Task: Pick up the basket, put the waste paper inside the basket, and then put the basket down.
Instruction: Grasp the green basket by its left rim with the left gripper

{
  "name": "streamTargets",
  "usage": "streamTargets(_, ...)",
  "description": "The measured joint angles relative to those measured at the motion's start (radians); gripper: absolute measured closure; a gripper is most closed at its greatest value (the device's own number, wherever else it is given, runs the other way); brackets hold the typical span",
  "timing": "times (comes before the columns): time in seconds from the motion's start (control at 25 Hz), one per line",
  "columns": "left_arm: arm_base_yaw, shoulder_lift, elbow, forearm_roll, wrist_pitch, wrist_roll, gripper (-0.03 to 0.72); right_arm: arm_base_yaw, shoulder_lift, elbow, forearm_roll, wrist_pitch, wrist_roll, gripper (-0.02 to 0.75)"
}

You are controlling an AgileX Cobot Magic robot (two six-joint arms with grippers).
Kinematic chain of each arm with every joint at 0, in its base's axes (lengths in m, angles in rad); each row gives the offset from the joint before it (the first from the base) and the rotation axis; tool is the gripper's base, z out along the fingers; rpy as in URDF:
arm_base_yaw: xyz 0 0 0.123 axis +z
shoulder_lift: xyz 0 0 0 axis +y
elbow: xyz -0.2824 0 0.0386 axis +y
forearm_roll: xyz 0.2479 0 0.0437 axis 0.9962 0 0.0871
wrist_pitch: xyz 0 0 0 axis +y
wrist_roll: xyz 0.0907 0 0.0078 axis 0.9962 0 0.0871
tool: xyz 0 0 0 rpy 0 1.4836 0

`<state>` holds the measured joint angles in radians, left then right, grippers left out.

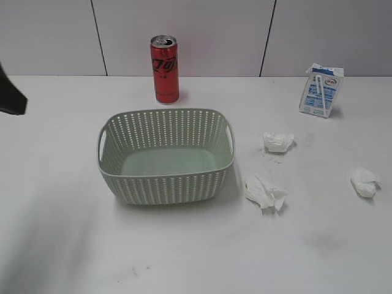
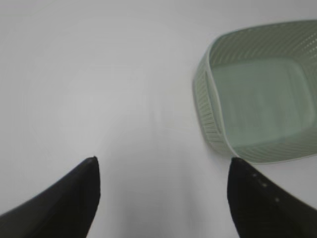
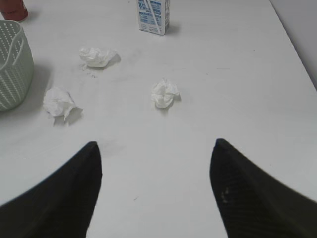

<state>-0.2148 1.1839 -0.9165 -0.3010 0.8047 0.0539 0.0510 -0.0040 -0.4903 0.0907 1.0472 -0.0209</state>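
We have both end effectors released and empty — left end effector [image 2: 163, 171], right end effector [image 3: 156, 148]. The pale sage-green lattice plastic basket [image 1: 165, 156] sits mid-bench, three crumpled white paper wads [image 1: 265, 192] toward the right edge. Risks: grazing the red drink can [image 1: 165, 68] behind, or wads slipping — they are light.

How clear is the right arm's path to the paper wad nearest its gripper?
Probably yes. The right gripper is open above bare table, and the waste paper wad lies just ahead with nothing between them.
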Motion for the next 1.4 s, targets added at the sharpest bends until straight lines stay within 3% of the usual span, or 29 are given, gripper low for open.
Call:
streamTargets(0.24, -0.136, 0.331, -0.221, 0.000, 0.066, 0.001, 0.099, 0.000, 0.000, 0.000, 0.000, 0.000, 0.000, 0.220)
streamTargets(0.36, -0.173, 0.478, -0.289, 0.000, 0.066, -0.024, 0.099, 0.000, 0.000, 0.000, 0.000, 0.000, 0.000, 0.220)
streamTargets(0.68, -0.176, 0.750, -0.420, 0.004, 0.070, -0.108, 0.122, 0.000, 0.000, 0.000, 0.000, 0.000, 0.001, 0.220)
streamTargets(1.0, -0.176, 0.833, -0.449, 0.018, 0.106, -0.168, 0.230, 0.000, 0.000, 0.000, 0.000, 0.000, 0.001, 0.220)
streamTargets(1.12, -0.176, 0.833, -0.455, 0.019, 0.116, -0.173, 0.326, 0.000, 0.000, 0.000, 0.000, 0.000, 0.001, 0.220)
streamTargets(1.32, -0.176, 0.833, -0.457, 0.010, 0.127, -0.182, 0.623, 0.000, 0.000, 0.000, 0.000, 0.000, 0.001, 0.220)
streamTargets(1.4, -0.177, 0.832, -0.457, 0.009, 0.131, -0.199, 0.664, 0.000, 0.000, 0.000, 0.000, 0.000, 0.001, 0.220)
